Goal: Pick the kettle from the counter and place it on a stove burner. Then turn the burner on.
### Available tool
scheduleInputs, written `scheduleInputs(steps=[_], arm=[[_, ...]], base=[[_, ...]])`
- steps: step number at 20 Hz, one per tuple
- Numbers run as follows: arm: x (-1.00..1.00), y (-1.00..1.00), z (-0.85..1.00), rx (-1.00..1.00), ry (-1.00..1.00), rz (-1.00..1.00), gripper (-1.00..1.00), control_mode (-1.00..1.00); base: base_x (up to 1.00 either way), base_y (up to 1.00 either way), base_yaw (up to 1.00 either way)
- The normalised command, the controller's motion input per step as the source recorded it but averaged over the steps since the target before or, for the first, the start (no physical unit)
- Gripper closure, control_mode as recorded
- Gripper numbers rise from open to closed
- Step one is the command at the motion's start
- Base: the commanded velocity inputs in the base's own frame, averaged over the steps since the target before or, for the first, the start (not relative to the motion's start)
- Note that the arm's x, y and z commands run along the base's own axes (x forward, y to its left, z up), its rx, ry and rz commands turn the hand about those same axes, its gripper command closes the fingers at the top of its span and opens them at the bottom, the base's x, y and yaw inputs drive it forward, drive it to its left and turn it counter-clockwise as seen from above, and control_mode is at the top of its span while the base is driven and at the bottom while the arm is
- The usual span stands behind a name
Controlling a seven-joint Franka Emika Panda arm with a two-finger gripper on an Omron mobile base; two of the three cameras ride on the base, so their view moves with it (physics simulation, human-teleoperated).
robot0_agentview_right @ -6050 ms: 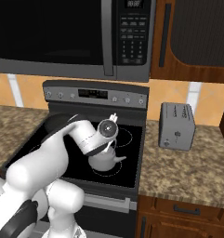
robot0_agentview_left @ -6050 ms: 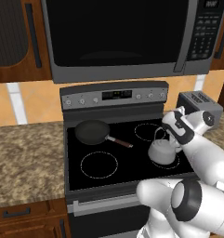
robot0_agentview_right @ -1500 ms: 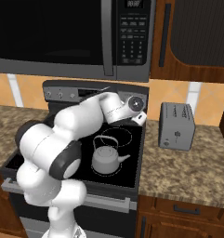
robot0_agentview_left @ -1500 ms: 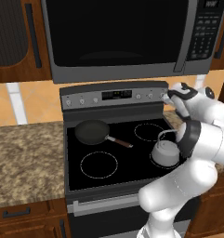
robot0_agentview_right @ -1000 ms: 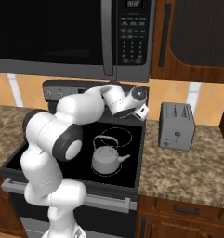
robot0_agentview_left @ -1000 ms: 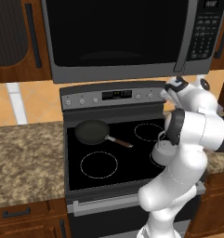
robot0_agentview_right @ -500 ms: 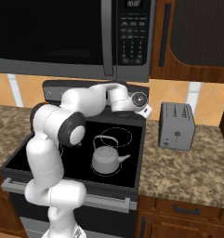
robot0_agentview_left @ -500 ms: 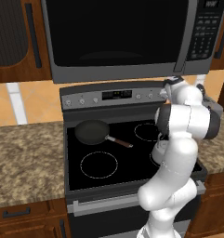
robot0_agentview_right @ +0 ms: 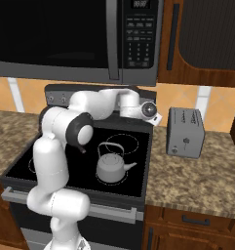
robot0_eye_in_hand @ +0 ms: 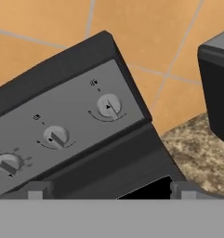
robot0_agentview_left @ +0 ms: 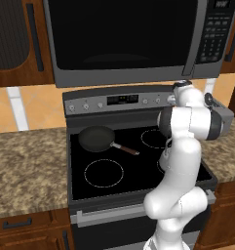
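We see the kettle (robot0_agentview_right: 112, 166) sitting on the burner (robot0_agentview_right: 115, 178) at the stove's front right corner, while the hand (robot0_agentview_right: 154, 117) (jaws spread, holding nothing) faces the knobs (robot0_eye_in_hand: 108, 106) at the panel's right end.

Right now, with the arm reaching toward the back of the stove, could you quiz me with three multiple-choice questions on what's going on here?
1. Where does the kettle stand?
A. On the granite counter
B. On a dotted ring of the cooktop
C. Inside the microwave

2. How many knobs appear in the hand view?
A. One
B. Three
C. Five

3. How is the gripper?
A. Open, empty
B. Shut on the kettle
C. Shut on a knob

Answers:
1 B, the right base view shows it on a white ring on black glass.
2 B, three sit along the grey panel.
3 A, its tips stand far apart, nothing between them.
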Motion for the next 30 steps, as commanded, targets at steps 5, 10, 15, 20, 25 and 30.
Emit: scheduleInputs(steps=[5, 10, 15, 20, 25, 30], arm=[[0.01, -0.04, -0.03, 0.0, 0.0, 0.0, -1.0, -1.0], [0.21, -0.02, -0.01, 0.0, 0.0, 0.0, -1.0, -1.0], [0.29, -0.11, 0.0, 0.0, 0.0, 0.0, -1.0, -1.0], [0.34, -0.14, 0.0, 0.0, 0.0, 0.0, -1.0, -1.0], [0.33, 0.03, -0.1, -0.04, 0.0, 0.0, -1.0, -1.0], [0.18, 0.21, -0.11, -0.09, -0.01, 0.0, -1.0, -1.0]], base=[[0.0, 0.0, 0.0], [0.0, 0.0, 0.0], [0.0, 0.0, 0.0], [0.0, 0.0, 0.0], [0.0, 0.0, 0.0], [0.0, 0.0, 0.0]])
